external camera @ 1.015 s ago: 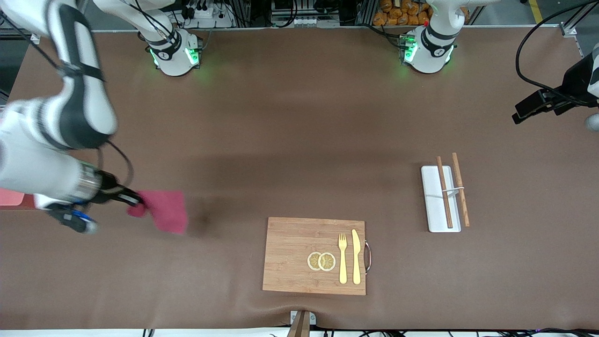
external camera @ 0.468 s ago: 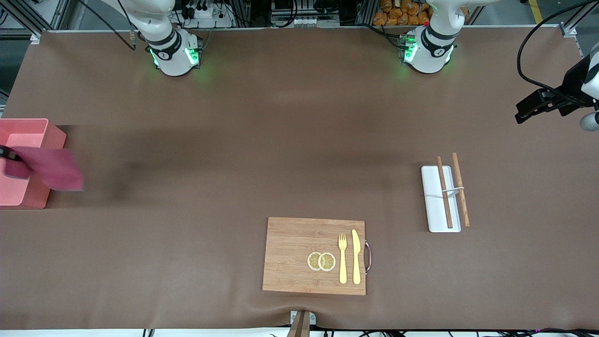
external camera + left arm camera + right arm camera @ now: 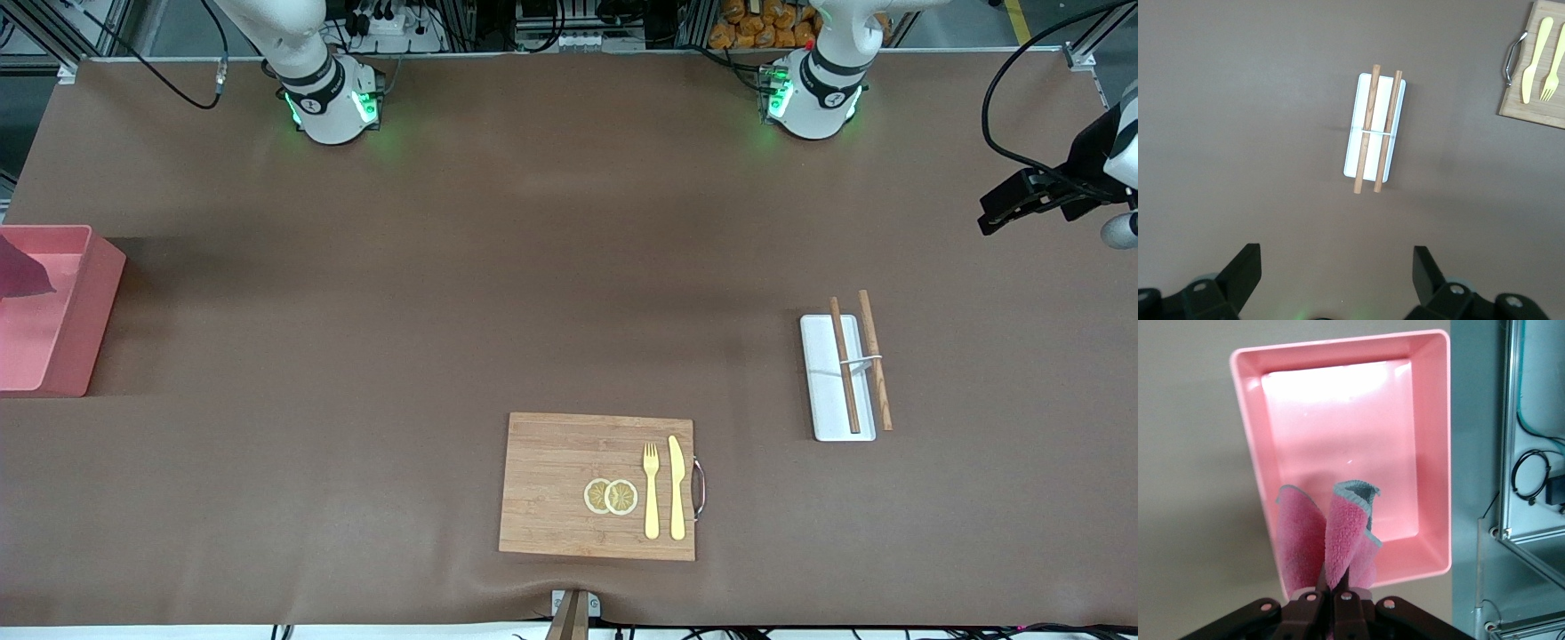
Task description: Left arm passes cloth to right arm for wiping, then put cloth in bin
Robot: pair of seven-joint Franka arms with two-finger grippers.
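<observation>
Table: brown worktop (image 3: 533, 284), robot bases along the top edge
Bin: pink bin (image 3: 84, 311) sits at the right arm's end of the worktop
Cloth: crimson cloth (image 3: 1328, 537) hanging over the bin — folded, not down inside yet
Right gripper: right gripper (image 3: 1331, 593) clamped tight on the cloth's upper end
Left gripper: left gripper (image 3: 1337, 267) waiting with fingers spread wide, up behind and to the right of the white tray (image 3: 1375, 128) with two wooden sticks (image 3: 1367, 127) across it
Board: wooden board (image 3: 560, 462) near the front edge — fork, knife and lemon slices on it

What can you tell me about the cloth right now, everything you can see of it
The cloth is small, crimson-pink, fuzzy terry with a grey-green edge. It hangs folded from the shut right gripper, over the pink bin, whose floor shows bare. In the front view only a corner shows, over the bin at the right arm's end of the table.
</observation>
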